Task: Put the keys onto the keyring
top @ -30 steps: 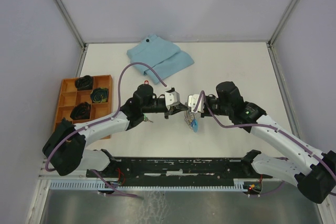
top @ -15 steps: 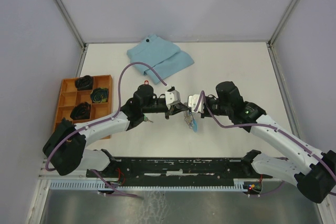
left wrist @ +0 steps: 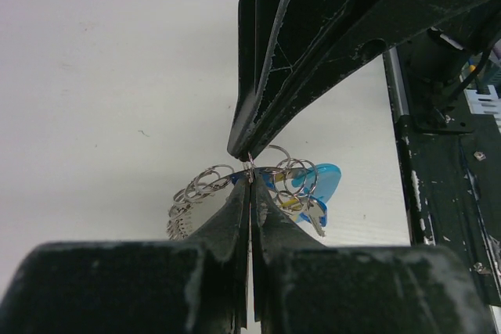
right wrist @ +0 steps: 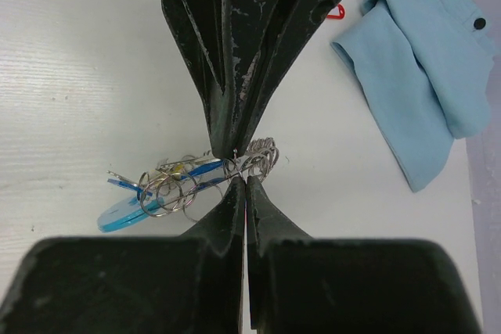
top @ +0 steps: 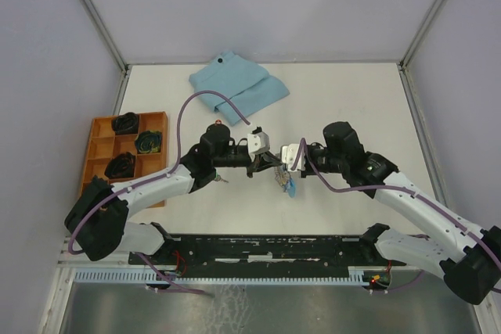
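Note:
The keyring [left wrist: 205, 187], a bunch of grey metal loops with a light-blue plastic piece [left wrist: 322, 181] and a bit of yellow, hangs above the table between both grippers. A small silver key [left wrist: 314, 216] hangs among the loops. My left gripper [left wrist: 249, 181] is shut on a thin ring of it. My right gripper [right wrist: 245, 182] is shut on the same bunch [right wrist: 258, 156] from the opposite side, its tips almost touching the left ones. In the top view the bundle [top: 285, 183] dangles below the two meeting grippers. A red tag [right wrist: 335, 12] lies on the table beyond the left arm.
A folded light-blue cloth [top: 239, 84] lies at the back of the table, and also shows in the right wrist view [right wrist: 427, 60]. An orange compartment tray [top: 100, 140] with black items stands at the left. A black rail [top: 266, 246] runs along the near edge.
The two grippers still meet tip to tip over the keyring. The hanging bundle has stayed in about the same place.

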